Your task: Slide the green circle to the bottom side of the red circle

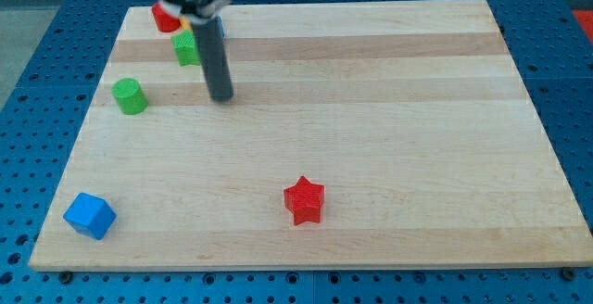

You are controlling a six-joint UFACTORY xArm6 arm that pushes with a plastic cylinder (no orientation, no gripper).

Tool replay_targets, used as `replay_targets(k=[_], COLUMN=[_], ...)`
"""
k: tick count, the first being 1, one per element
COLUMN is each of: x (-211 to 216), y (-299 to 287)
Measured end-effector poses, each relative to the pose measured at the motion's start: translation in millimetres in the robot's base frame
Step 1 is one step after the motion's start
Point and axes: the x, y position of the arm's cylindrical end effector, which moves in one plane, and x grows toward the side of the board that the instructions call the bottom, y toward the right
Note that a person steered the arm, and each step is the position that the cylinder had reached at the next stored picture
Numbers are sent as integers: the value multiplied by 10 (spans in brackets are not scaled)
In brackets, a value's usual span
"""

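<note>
The green circle (130, 95) is a short cylinder near the view's left edge of the wooden board (371, 137). The red circle (166, 18) sits at the view's top left, partly hidden by the arm. My tip (221, 98) rests on the board to the right of the green circle, about a hundred pixels away and not touching it. The rod rises from the tip toward the view's top.
A second green block (186, 49) lies just left of the rod, below the red circle, its shape unclear. A blue edge (220, 30) peeks from behind the rod. A red star (304, 200) lies at bottom centre. A blue cube (90, 216) lies at bottom left.
</note>
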Motion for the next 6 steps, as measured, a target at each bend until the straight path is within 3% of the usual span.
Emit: replay_targets(k=[2,4,6], x=[159,-110,-787], y=[-1413,-865,-1253])
